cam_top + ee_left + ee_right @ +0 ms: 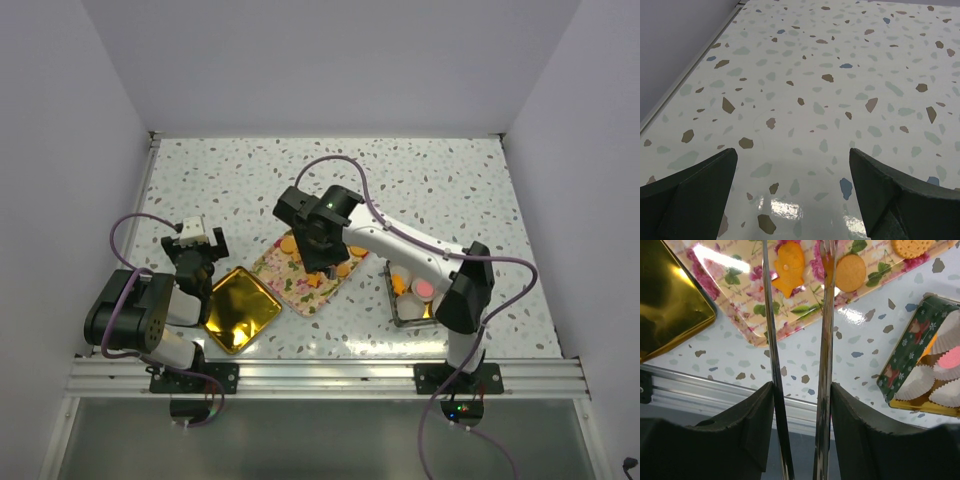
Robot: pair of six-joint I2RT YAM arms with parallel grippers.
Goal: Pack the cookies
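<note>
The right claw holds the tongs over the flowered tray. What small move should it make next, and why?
Probably lower the tongs slightly and squeeze. The right claw is shut on the tongs; their two blades stand apart, and the fish-shaped cookie on the flowered tray shows between them, not yet gripped.

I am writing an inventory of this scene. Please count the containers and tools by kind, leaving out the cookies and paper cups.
Floral tray: 1
Gold tray: 1
Green tin: 1
Metal tongs, held in the right gripper: 1
Total: 4
</note>
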